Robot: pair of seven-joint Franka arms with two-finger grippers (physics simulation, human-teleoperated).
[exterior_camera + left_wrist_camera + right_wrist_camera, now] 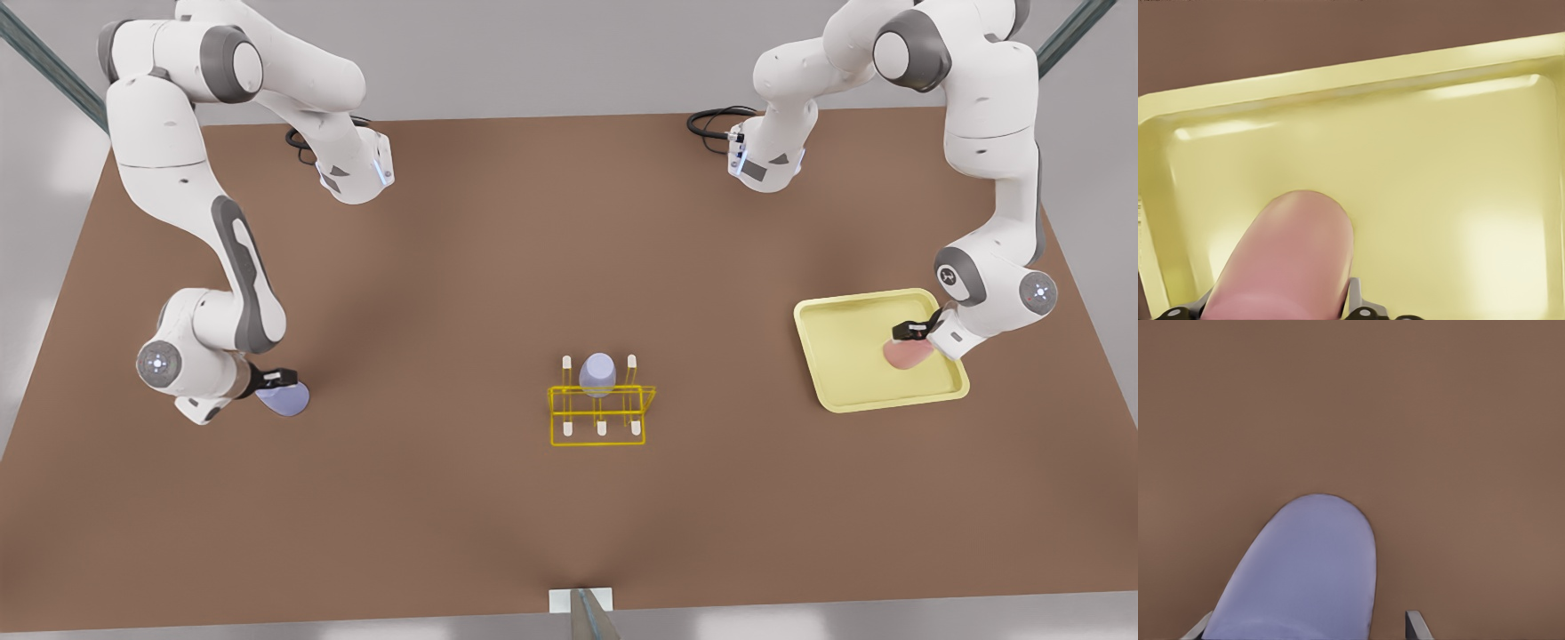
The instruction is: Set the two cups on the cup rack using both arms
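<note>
At the front view's right, my left gripper [916,334] is shut on the salmon pink cup [905,354], holding it tilted over the pale yellow tray. The left wrist view has the pink cup [1288,257] between the fingertips [1361,308], base pointing away. My right gripper [277,380], at the front view's left, is open around a lavender cup [286,397] resting on the table. That lavender cup [1305,567] sits between the fingers [1417,625] in the right wrist view. The yellow wire cup rack [597,416] stands mid-table, with another lavender cup [597,373] upside down on its middle back peg.
The pale yellow rimmed tray [853,391] lies on the brown table [444,311] at the front view's right; its floor [1438,187] lies under the pink cup. Both arm bases stand at the far edge. A small white bracket [582,602] sits at the near edge.
</note>
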